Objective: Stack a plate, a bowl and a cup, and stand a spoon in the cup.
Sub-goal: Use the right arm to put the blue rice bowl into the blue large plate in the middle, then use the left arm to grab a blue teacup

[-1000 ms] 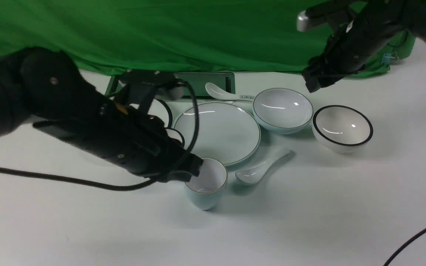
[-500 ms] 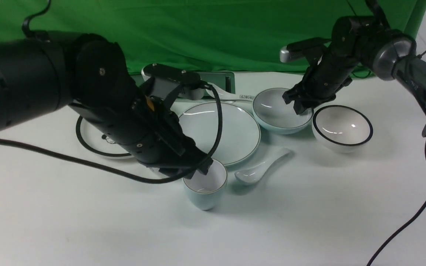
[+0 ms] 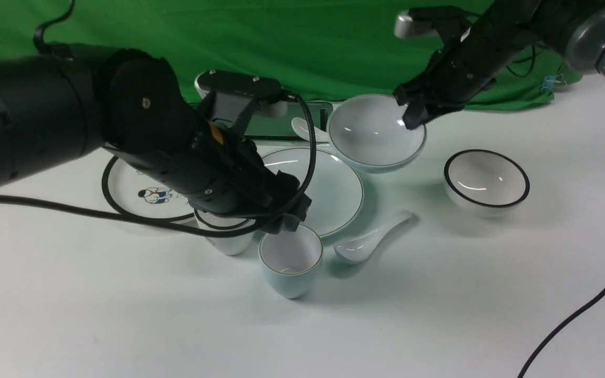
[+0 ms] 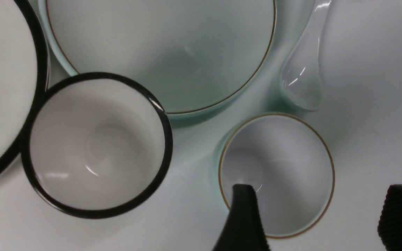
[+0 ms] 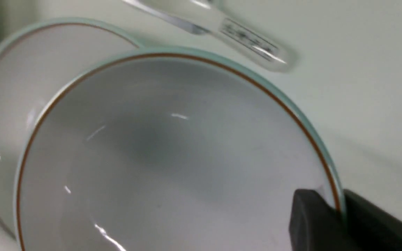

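The right gripper [image 3: 410, 113] is clenched on the far right rim of the pale blue-green shallow ceramic bowl [image 3: 371, 134], with one finger inside the wall and one outside. The bowl hangs tilted, clear of the white counter [image 3: 439, 304], over the far right edge of the plain pale blue-green round ceramic plate [image 3: 329, 189]. To complete this step, carry the bowl toward the plate's centre, level it, lower it until its foot seats flat, and only then release. The pinch is off-centre, so move slowly to limit swing. The left gripper [image 3: 289, 216] is released and hovers above the small pale blue-green handleless ceramic cup [image 3: 291, 257], one finger over its interior and one outside. The cup stands upright just beside the plate's near edge, with the plain white ceramic soup spoon [image 3: 371, 242] lying close by.
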Robot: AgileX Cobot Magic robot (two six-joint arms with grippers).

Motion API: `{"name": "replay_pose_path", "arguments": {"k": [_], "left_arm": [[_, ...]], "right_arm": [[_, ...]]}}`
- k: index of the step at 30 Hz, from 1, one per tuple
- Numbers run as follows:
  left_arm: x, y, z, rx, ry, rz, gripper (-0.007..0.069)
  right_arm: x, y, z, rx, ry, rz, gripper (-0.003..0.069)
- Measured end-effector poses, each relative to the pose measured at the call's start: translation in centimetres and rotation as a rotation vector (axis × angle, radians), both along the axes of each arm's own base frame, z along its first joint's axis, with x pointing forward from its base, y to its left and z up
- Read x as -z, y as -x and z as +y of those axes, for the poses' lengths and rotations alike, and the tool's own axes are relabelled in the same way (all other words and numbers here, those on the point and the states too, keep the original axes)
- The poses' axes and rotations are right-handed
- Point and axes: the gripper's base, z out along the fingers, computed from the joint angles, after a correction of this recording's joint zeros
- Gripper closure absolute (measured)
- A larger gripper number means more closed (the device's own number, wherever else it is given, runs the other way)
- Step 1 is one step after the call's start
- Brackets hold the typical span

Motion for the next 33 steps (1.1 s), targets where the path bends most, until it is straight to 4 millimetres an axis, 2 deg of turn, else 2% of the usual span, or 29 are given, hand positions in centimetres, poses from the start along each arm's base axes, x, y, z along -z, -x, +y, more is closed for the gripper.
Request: {"name": "replay_pose_path", "arguments": {"k": [1, 2, 5, 6, 8, 10, 13, 16, 21, 22, 25, 27, 28, 29, 32, 33], "left_arm": [[0.0, 0.0, 0.0, 0.0, -0.001, -0.002, 0.0173], [0.2, -0.2, 0.0, 0.001, -0.01, -0.01, 0.0173], [1.0, -0.6, -0.1, 0.005, -0.032, 0.002, 0.0181], [1.0, -0.6, -0.1, 0.005, -0.034, 0.003, 0.0182], [2.2, -1.0, -0.3, 0.01, -0.059, 0.025, 0.019], [2.9, -1.3, -0.4, 0.011, -0.071, 0.043, 0.0193], [3.7, -1.7, -0.5, 0.009, -0.076, 0.052, 0.0195], [4.8, -2.3, -0.8, 0.002, -0.079, 0.051, 0.0205], [6.4, -2.9, -1.1, 0.0, -0.095, 0.075, 0.0282], [6.8, -3.0, -1.1, 0.0, -0.099, 0.083, 0.0315], [7.8, -3.3, -1.3, -0.001, -0.108, 0.096, 0.0494], [7.8, -3.4, -1.3, -0.001, -0.108, 0.094, 0.0587], [7.8, -3.3, -1.3, 0.0, -0.109, 0.094, 0.0594], [7.6, -3.3, -1.3, 0.006, -0.112, 0.102, 0.062], [5.4, -3.3, -1.4, 0.024, -0.105, 0.087, 0.0622], [5.2, -3.3, -1.4, 0.025, -0.104, 0.086, 0.0622]], "right_arm": [[0.0, 0.1, 0.4, -0.008, -0.004, 0.001, 0.0583], [0.3, 0.6, 2.2, -0.046, -0.014, -0.008, 0.0583], [2.0, 1.1, 5.4, -0.115, -0.01, -0.02, 0.0583], [2.2, 1.1, 5.4, -0.114, -0.01, -0.021, 0.0583], [4.1, 1.1, 7.4, -0.142, -0.01, -0.027, 0.0583], [4.9, 1.0, 7.9, -0.142, -0.009, -0.033, 0.0583], [5.2, 0.8, 7.9, -0.136, -0.01, -0.043, 0.0579], [5.2, 0.7, 7.9, -0.131, -0.013, -0.05, 0.0539], [5.2, 0.8, 7.9, -0.123, -0.013, -0.043, 0.0451], [5.2, 0.8, 7.9, -0.119, -0.015, -0.041, 0.0432], [5.1, 0.9, 7.9, -0.121, -0.011, -0.026, 0.0396], [4.3, 1.2, 7.6, -0.127, -0.008, -0.02, 0.0391], [4.2, 1.3, 7.6, -0.128, -0.007, -0.017, 0.0391], [3.1, 1.5, 7.1, -0.129, -0.007, -0.016, 0.0391], [-0.9, 2.0, 5.2, -0.105, -0.026, -0.069, 0.0391], [-1.3, 2.0, 4.9, -0.099, -0.027, -0.075, 0.0391]]}}
